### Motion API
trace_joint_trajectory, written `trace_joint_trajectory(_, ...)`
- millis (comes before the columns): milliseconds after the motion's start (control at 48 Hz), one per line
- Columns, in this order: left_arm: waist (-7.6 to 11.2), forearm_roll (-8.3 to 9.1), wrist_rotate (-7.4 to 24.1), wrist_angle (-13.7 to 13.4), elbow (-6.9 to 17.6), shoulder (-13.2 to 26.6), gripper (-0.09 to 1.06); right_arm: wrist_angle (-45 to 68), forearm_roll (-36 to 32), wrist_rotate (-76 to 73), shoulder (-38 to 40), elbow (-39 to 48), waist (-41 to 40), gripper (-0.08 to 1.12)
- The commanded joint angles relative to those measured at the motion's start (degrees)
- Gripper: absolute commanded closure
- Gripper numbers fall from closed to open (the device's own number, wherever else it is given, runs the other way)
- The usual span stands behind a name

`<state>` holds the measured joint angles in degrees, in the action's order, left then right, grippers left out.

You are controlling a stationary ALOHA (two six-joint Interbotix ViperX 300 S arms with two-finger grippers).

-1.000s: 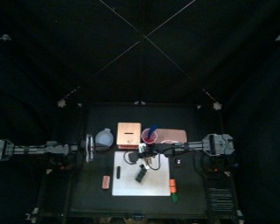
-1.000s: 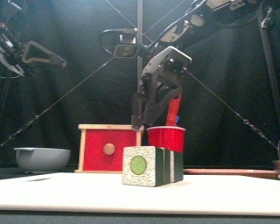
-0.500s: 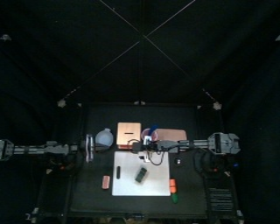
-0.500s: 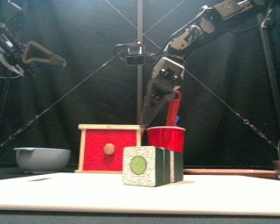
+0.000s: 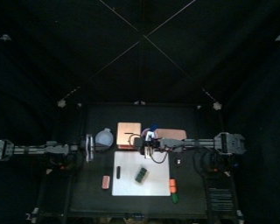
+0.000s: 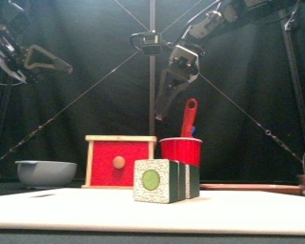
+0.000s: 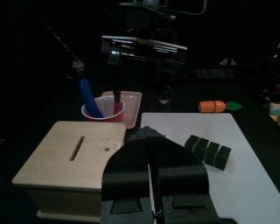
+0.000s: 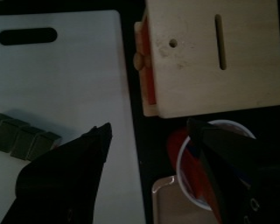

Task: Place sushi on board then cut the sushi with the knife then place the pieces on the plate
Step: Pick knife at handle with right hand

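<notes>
A dark green sushi roll (image 5: 143,175) (image 6: 164,181) lies whole on the white cutting board (image 5: 129,166). Behind the board stands a red cup (image 6: 182,151) holding a red knife (image 6: 189,118) and a blue knife (image 7: 87,92). My right gripper (image 6: 170,107) (image 8: 149,149) hangs open above the cup with nothing between its jaws. The pink plate (image 5: 173,134) lies just right of the cup. My left gripper (image 7: 149,140) rests shut at the table's left side, near the wooden box.
A pale wooden box (image 5: 130,131) with a red drawer front (image 6: 119,162) stands left of the cup. A blue-grey bowl (image 5: 104,137) sits further left. Small toy foods lie left of the board (image 5: 106,181) and at its right edge (image 5: 174,185).
My right gripper has risen and moved back from over the board to above the red cup. The left arm and the sushi have not moved.
</notes>
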<state>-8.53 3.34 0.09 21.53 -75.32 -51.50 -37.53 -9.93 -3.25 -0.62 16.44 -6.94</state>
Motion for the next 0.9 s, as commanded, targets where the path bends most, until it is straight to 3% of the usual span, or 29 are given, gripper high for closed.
trace_joint_trajectory(21,-0.18,-0.09,0.0,0.3,1.1,0.2,0.99,-5.0,-0.2,0.2,2.1,-4.7,-0.2,0.06)
trace_joint_trajectory(542,-0.53,-0.09,0.1,0.2,0.7,0.3,0.99,-22.3,-1.5,2.4,0.6,-13.4,-4.0,0.06)
trace_joint_trajectory(896,-0.79,-0.09,0.1,-1.3,0.7,0.2,0.98,-34.2,1.4,6.2,-3.0,-19.0,-5.4,0.07)
